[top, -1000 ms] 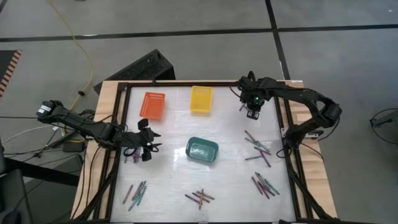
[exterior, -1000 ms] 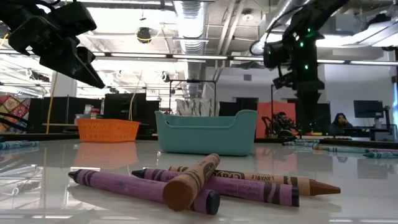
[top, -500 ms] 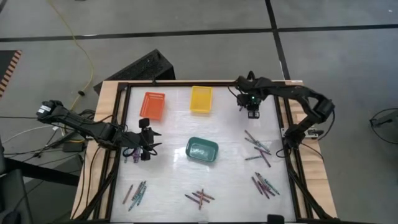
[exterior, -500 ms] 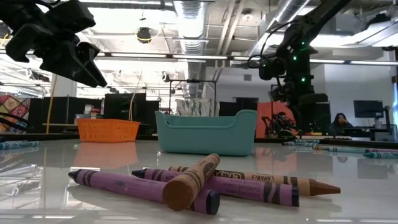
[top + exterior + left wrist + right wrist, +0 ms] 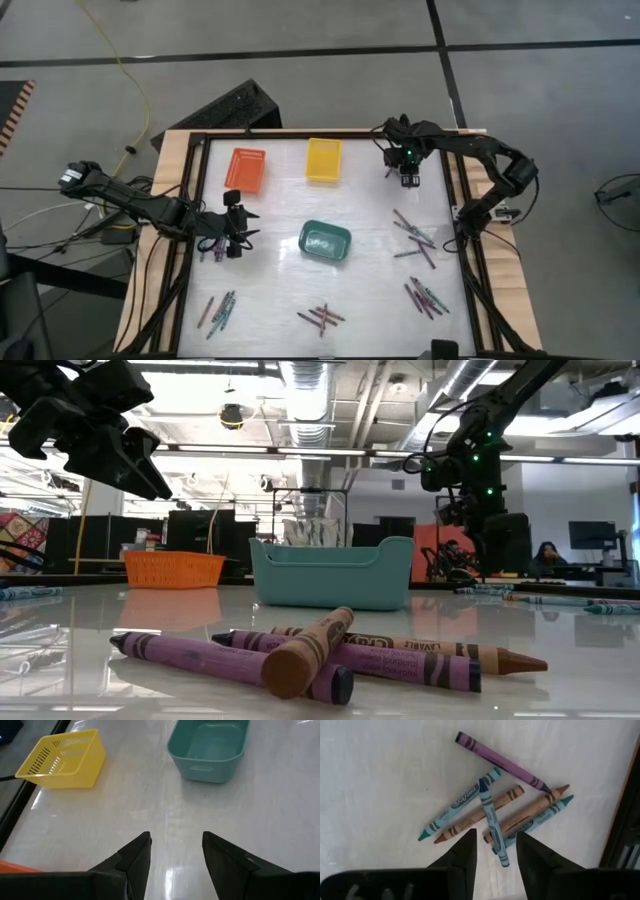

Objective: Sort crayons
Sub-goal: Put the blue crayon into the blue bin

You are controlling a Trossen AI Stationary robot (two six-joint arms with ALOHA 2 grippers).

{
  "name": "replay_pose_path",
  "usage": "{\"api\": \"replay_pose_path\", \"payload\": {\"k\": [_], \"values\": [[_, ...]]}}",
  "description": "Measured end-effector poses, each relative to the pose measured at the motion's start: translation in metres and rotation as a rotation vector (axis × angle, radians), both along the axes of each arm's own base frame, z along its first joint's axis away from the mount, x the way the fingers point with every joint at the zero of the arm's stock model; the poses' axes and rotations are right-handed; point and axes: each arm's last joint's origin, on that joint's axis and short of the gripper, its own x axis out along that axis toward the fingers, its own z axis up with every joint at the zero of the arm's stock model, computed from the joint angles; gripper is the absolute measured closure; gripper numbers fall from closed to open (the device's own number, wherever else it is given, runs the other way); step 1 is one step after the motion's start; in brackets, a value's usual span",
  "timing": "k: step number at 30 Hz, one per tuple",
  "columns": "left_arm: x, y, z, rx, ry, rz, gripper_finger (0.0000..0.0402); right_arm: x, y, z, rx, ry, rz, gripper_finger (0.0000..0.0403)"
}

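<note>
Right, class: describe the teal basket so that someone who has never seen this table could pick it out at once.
Start with the white table inside its dark frame. Two baskets, orange and yellow, stand side by side along the far edge. The teal basket stands alone near the table's middle; unlike those mesh baskets, it has solid walls.

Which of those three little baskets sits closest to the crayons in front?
The teal basket, alone mid-table; the orange basket and yellow basket sit along the far edge.

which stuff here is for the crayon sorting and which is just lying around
For the job:
- crayons in heaps on the table
- orange basket
- yellow basket
- green basket

Lying about:
- yellow cable on the floor
- black case behind the table
</note>
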Motion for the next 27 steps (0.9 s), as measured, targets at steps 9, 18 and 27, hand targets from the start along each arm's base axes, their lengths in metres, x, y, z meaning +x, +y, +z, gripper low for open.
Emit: {"api": "replay_pose_path", "payload": {"k": [9,18,27], "values": [[0.0,0.0,0.0,-0.009,-0.002,0.005,0.0233,0.0,-0.003,-0.012,0.042,0.03,-0.022,0.0271],[0.0,0.0,0.0,-0.046,-0.011,0.029,0.0233,0.005,-0.007,-0.025,0.07,0.056,-0.034,0.0272],[0.0,0.0,0.0,-0.055,-0.014,0.036,0.0233,0.007,-0.004,-0.025,0.074,0.065,0.001,0.0333]]}}
